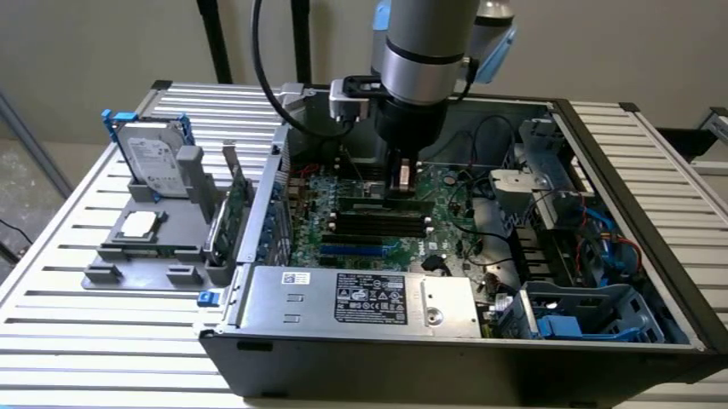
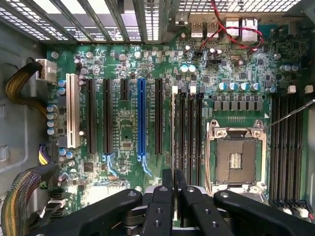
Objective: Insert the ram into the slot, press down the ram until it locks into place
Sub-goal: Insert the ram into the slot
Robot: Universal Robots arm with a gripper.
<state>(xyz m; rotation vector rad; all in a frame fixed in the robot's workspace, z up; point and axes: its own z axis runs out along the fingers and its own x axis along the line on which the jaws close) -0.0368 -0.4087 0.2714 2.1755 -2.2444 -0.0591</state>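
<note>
Hanging straight down into the open computer case [image 1: 341,341], just above the centre of the exterior view, the gripper [image 1: 401,189] is low over the motherboard [image 1: 313,247] at the bank of long black memory sockets. In the wrist view its two fingers [image 2: 166,183] stand almost together, with only a sliver between them. The ram [image 2: 173,129], seen edge-on as a thin pale line, runs straight into that sliver, so the jaws appear clamped on its upper edge.

The stick is held upright above the slot [image 2: 176,147], the outermost of four parallel sockets; the neighbouring slots [image 2: 190,130] are bare. The square CPU socket [image 2: 235,160] lies on one side of the bank and the blue slot [image 2: 141,118] on the other. In the exterior view the ram [image 1: 381,204] shows as a green strip beneath the fingers. Whether the end latches have closed cannot be told.

The ram is probably light, stiff and thin, and brittle if bent sideways, with chips that should not be squeezed. The best hold is likely on the flat faces near the top edge, at mid-length, so that force goes straight down.
</note>
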